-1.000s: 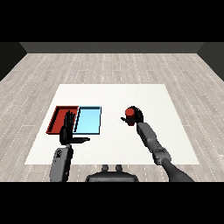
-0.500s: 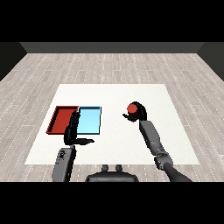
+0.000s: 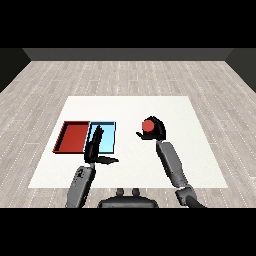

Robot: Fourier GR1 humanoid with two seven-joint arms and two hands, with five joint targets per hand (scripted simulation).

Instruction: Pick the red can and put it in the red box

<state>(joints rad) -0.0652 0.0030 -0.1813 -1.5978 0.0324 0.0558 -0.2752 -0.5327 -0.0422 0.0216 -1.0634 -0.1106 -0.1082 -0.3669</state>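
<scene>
The right robot hand (image 3: 156, 131) is curled round the red can (image 3: 148, 125), holding it above the white counter (image 3: 130, 165). The left robot hand (image 3: 95, 148) holds nothing, its fingers straight and its thumb stuck out to the side. The red tray (image 3: 73, 137) lies just beyond and left of that hand, touching the light blue tray (image 3: 107, 138), both well apart from the can.

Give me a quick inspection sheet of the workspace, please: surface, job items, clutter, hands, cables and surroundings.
Surface: white table.
Job's things: red can in the right hand, right of both trays; red tray at left, touching the blue tray.
Clutter: nothing seen.
Hands: right hand curled round the can; left hand open, fingers straight, over the blue tray's near edge.
Cables: nothing seen.
Surroundings: grey plank floor, dark wall behind.
</scene>
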